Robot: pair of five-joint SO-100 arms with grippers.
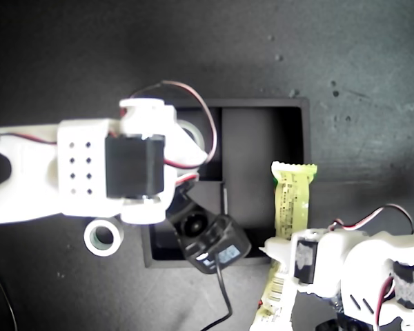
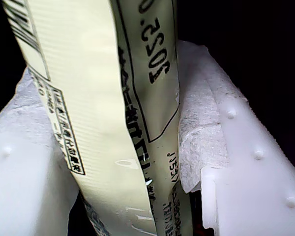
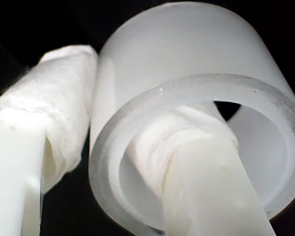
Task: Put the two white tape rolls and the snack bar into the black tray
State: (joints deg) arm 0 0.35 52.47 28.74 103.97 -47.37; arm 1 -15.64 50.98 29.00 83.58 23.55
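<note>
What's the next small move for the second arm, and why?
Probably lower a little and open my second tool. It holds a white tape roll, one finger through the core, and the exterior view shows that arm over the black tray. The other roll waits outside the tray.

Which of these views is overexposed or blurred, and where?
Exterior view: the white arms glare and lose detail, and the black tray is nearly featureless. First wrist view: the snack bar print is soft. Second wrist view: the tape roll is washed out.
</note>
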